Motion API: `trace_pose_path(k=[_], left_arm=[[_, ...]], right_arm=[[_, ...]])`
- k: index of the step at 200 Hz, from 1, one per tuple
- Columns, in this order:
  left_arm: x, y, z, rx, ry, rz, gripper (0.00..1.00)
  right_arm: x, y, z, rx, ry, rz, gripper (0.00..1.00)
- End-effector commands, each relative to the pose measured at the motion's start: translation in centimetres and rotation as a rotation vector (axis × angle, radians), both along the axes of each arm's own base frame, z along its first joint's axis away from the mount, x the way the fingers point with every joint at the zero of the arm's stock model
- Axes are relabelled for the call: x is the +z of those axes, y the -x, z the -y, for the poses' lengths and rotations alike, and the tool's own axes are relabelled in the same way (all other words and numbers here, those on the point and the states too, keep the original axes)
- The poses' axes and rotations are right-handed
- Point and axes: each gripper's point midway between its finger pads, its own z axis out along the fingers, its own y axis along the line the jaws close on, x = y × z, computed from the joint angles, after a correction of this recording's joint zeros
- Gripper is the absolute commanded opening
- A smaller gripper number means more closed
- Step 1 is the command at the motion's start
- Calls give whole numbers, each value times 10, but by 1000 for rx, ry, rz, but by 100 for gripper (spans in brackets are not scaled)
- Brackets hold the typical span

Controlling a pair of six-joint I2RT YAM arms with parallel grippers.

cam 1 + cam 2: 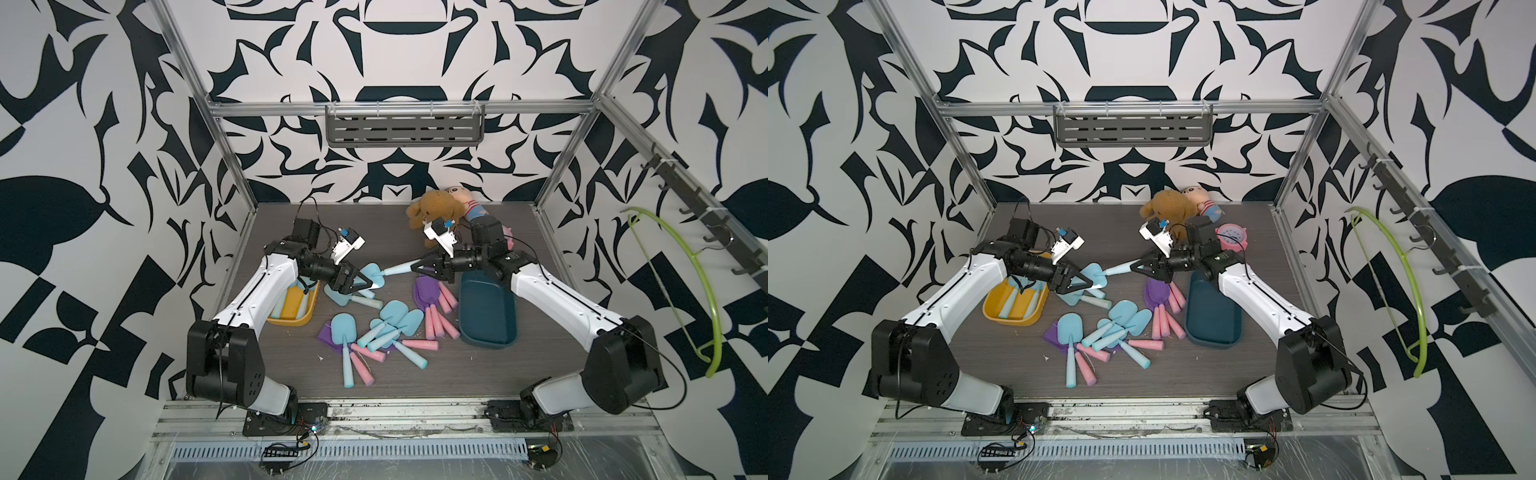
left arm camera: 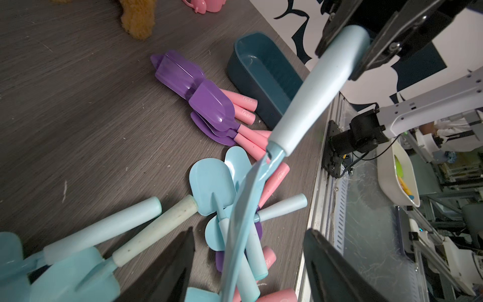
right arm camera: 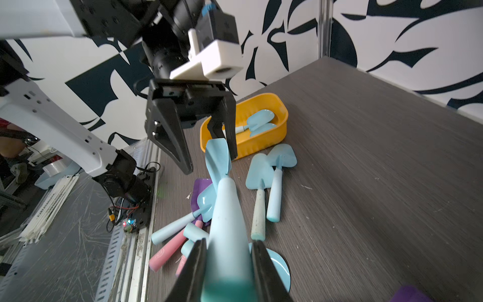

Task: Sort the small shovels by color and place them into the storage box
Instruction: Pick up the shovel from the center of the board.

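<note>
Dark wood-grain table (image 1: 540, 365), yellow box (image 1: 291, 320), teal box (image 1: 486, 309), loose blue and purple shovels (image 1: 390, 318), plush toys (image 1: 432, 208) at back

Above the surface (image 1: 498, 365), the right arm's fingers (image 1: 426, 272) clamp the handle of a blue shovel (image 1: 395, 270). The left arm's fingers (image 1: 365, 286) stand apart around its blade, near a heap of loose shovels (image 1: 390, 316).

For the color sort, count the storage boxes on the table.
2. A yellow box by the left arm, holding light blue shovels; a dark teal box by the right arm, nothing visible inside. No others seen.
</note>
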Motion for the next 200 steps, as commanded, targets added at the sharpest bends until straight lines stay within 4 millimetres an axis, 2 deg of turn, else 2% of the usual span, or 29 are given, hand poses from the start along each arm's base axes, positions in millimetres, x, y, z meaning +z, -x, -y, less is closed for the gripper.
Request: trace_pose_path(k=[1, 17, 48, 72, 95, 116, 137, 146, 173, 200], left_arm=[[4, -5, 4, 8, 58, -9, 71], [3, -7, 1, 19, 61, -9, 64], [8, -12, -7, 53, 97, -13, 37], [10, -13, -13, 68, 111, -15, 25], [11, -13, -15, 72, 96, 0, 0], [10, -15, -20, 81, 33, 31, 0], [1, -20, -34, 96, -106, 98, 0], [-3, -24, -41, 102, -176, 140, 0], [-18, -15, -54, 58, -356, 192, 0], [-33, -1, -48, -69, -504, 252, 0]], right_arm=[[34, 5, 0, 30, -83, 66, 0], [36, 4, 1, 30, -87, 71, 0], [37, 2, 4, 25, -88, 75, 0], [37, 0, 5, 12, -85, 79, 0], [38, 0, 6, 3, -83, 85, 0], [36, -1, 8, -15, -63, 68, 24], [28, 0, 15, -45, 31, 84, 36], [25, 1, 19, -58, 77, 85, 39], [22, 4, 22, -63, 170, 91, 42], [13, 11, 2, -22, 246, 98, 43]])
